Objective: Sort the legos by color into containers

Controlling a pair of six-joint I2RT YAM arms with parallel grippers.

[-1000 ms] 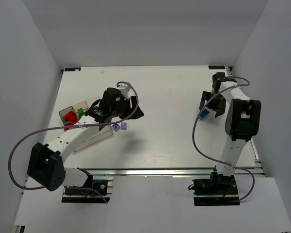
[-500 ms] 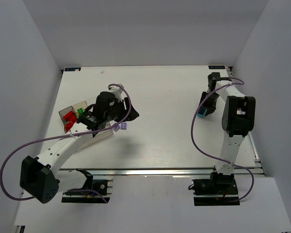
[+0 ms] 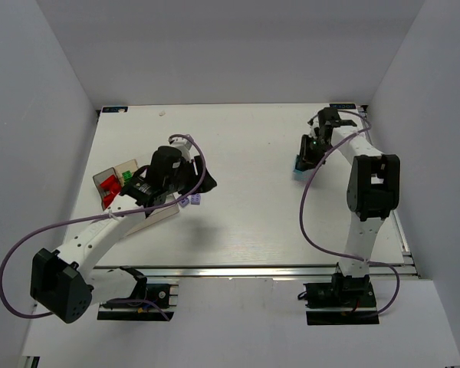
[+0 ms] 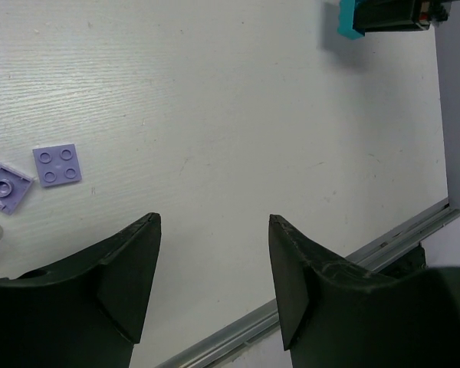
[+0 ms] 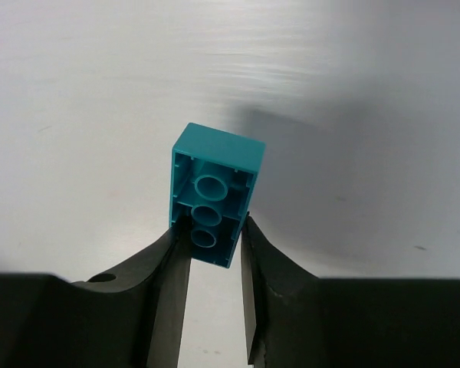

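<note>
A white table [image 3: 245, 230] with a faint wood grain sits boxed in by plain pale grey walls: a back wall [image 3: 230, 46], a left wall [image 3: 31, 146] and a right wall [image 3: 441, 146]. A metal rail [image 3: 245, 271] runs along its near edge. The light is even and the shadows are soft.

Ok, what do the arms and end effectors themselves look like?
The left arm and right arm have white links, bulky black joint housings and a loose purple cable each. The left end effector and right end effector each have two dark, tapered fingers.
</note>
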